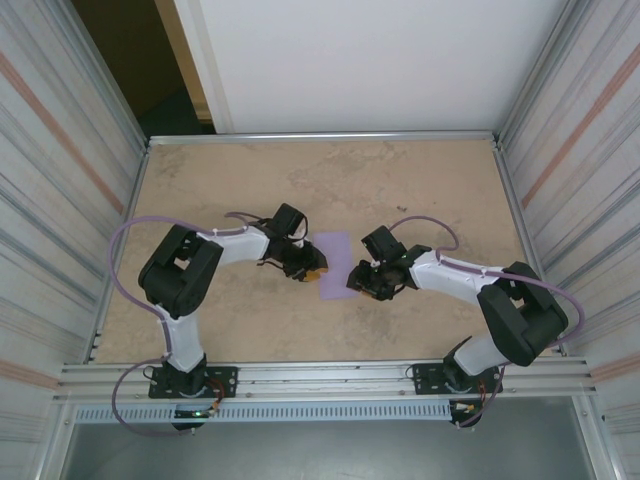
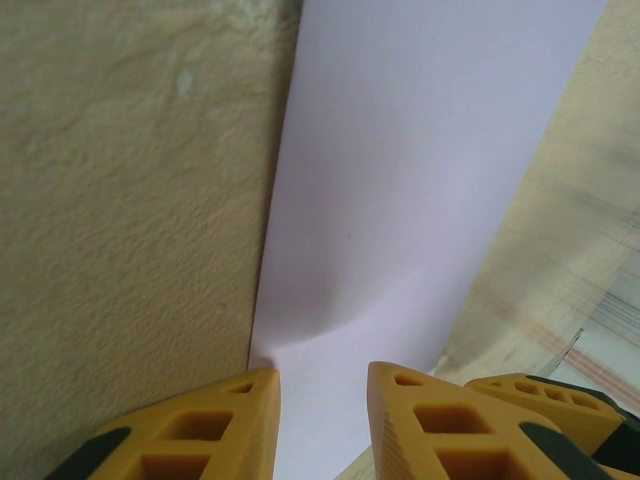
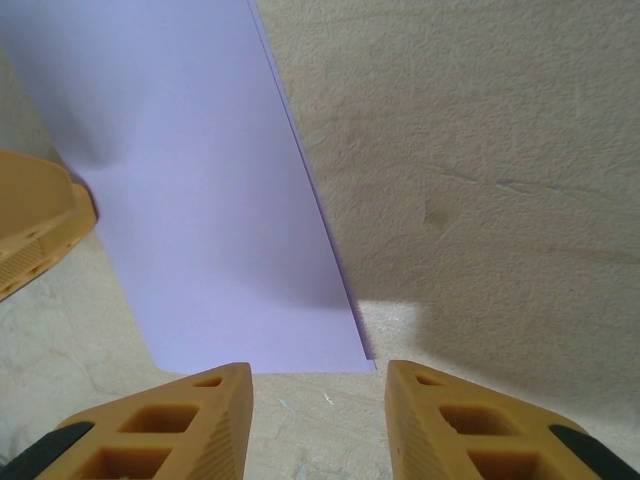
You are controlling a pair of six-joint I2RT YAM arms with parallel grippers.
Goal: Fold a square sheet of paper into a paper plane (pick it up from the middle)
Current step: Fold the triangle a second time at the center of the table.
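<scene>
The square sheet of paper [image 1: 333,262] lies flat on the table [image 1: 400,180] between the two arms. It reads as a long narrow strip rather than a square, so it is probably creased in half already. A darker line along its long edge in the right wrist view hints at two layers.

It should handle as very light, thin and limp. It will slide easily on the table, sag if taken by one end, and pick up stray creases under a hard pinch. Its near short edge gives a corner to lift, but a hold at the middle of a long edge, as the task asks, would likely carry it more evenly. The far end lies unattended.

The left gripper [image 2: 322,375] sits at the paper's left long edge, around its middle. Its jaws are partly apart, with the paper [image 2: 400,200] running flat through the gap and away. A soft shadowed dip beside one finger suggests contact, but nothing is pinched, and whether the tips press down cannot be told.

The right gripper [image 3: 318,368] has its jaws moderately apart over bare table. It holds nothing, and the corner of the paper [image 3: 200,200] lies just beyond its tips.
</scene>
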